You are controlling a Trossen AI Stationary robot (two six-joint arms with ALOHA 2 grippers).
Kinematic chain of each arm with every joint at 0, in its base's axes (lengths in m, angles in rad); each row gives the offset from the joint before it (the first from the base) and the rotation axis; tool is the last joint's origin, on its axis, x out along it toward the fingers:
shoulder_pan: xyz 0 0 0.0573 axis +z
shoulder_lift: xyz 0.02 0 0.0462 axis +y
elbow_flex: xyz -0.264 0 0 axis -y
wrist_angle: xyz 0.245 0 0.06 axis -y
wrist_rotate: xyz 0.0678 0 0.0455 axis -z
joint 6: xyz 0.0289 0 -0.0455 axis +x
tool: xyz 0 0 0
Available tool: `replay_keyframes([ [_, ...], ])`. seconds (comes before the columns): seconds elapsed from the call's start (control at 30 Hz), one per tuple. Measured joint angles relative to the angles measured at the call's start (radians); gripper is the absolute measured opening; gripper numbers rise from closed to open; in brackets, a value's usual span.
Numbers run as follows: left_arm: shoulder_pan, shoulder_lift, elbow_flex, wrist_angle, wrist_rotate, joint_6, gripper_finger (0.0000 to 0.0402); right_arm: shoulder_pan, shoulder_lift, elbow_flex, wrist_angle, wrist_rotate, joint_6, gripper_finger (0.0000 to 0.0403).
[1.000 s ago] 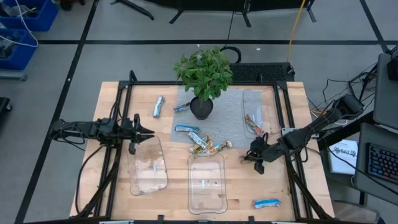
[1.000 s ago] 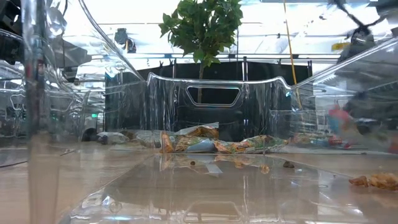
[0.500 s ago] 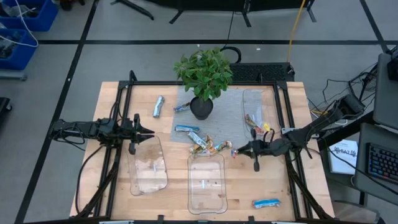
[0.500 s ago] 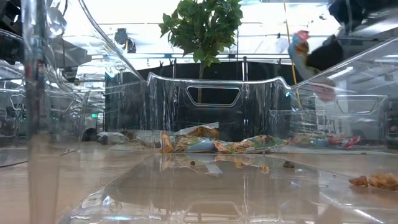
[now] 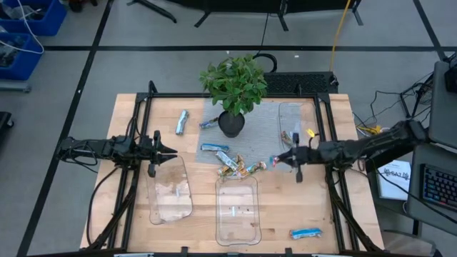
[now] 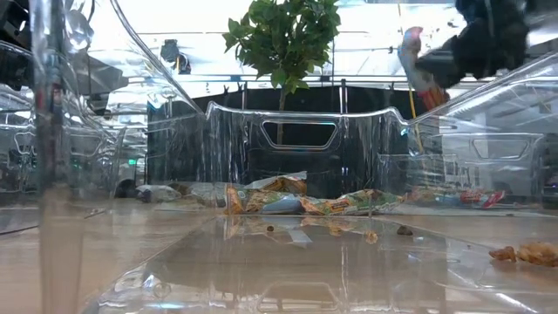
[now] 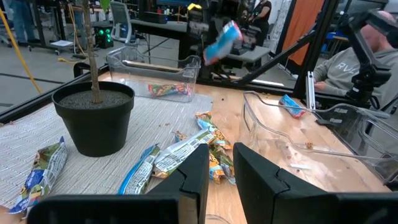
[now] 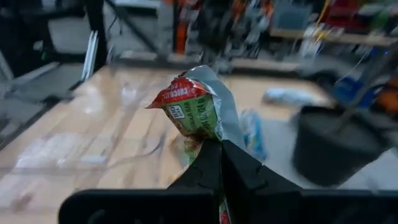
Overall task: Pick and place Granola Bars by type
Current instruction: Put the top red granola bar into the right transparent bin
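- We see a light wooden table [image 5: 128, 121] carrying a grey woven mat [image 5: 268, 118], a leafy green plant in a black pot [image 5: 231, 123] and three clear rectangular plastic trays [image 5: 238, 210], with a grey taped floor around it.
- In the left wrist view a person in a grey top [image 7: 348, 62] sits beyond the table's far edge.
- Bare wood lies open between the middle tray and the right edge, near a lone blue bar [image 5: 305, 233].
- Our right gripper [image 5: 280, 160] hangs above the table beside the right tray [image 5: 289, 114], pinching a red, green and silver wrapped granola bar [image 8: 200, 109] by its lower end.
- A heap of loose shiny-wrapped bars [image 5: 235, 165] lies just beside it, below the pot.
- Our left gripper [image 5: 170, 153] waits at the left tray's top edge, fingers slightly parted on nothing.
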Motion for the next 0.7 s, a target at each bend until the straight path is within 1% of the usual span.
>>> replay_keyframes([
  [0.07,0.0,0.0,0.0,0.0,0.0,0.0,0.0077,-0.032,-0.083,0.015,-0.057,-0.021,-0.025,0.0],
  [0.17,0.0,0.0,0.0,0.0,0.0,0.0,0.0077,-0.073,-0.181,0.061,-0.209,-0.005,-0.046,0.0],
  [0.3,0.0,0.0,0.0,0.0,0.0,0.0,0.0077,-0.128,-0.253,0.118,-0.352,0.103,-0.058,0.0],
  [0.4,0.0,0.0,0.0,0.0,0.0,0.0,0.0077,-0.173,-0.256,0.161,-0.416,0.199,-0.029,0.0],
  [0.5,0.0,0.0,0.0,0.0,0.0,0.0,0.0077,-0.224,-0.24,0.2,-0.506,0.289,0.047,0.0],
  [0.6,0.0,0.0,0.0,0.0,0.001,0.0,0.0077,-0.283,-0.221,0.242,-0.623,0.31,0.153,0.0],
  [0.7,0.0,0.0,0.0,0.0,0.001,0.0,0.0077,-0.336,-0.189,0.289,-0.755,0.285,0.254,0.0],
])
